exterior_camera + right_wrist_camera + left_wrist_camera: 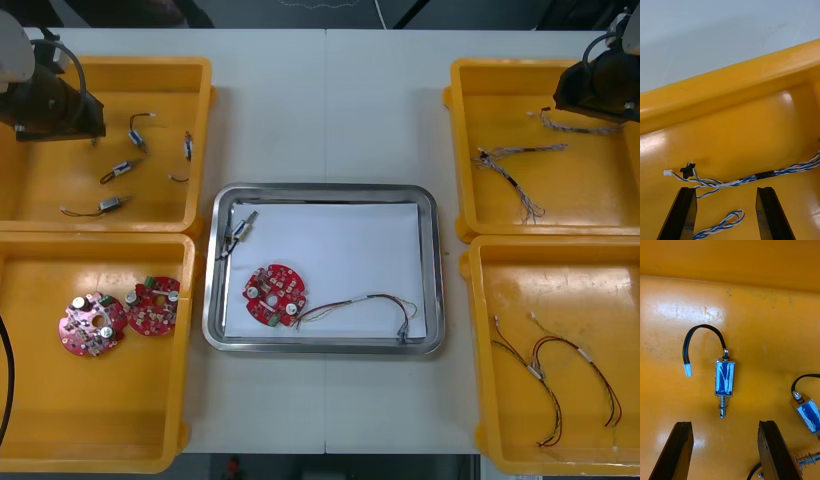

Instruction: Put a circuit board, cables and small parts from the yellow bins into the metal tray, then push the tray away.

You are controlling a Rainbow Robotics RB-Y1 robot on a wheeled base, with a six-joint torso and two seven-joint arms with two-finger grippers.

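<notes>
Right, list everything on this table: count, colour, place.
Bins: four, yellow, two each side.
Tray: one, metal, white inside, centre.
Circuit boards: three, red; two in near-left bin, one in tray.
Small metal parts: six visible, silvery; five in far-left bin, one in tray.
Twisted cables: at least two, blue and white, far-right bin.
Loose cables: several, red, yellow and black; near-right bin, one in tray.
Table: one, light.
Left tool: black fingers, open, over far-left bin.
Right tool: black fingers, open, over far-right bin.
</notes>
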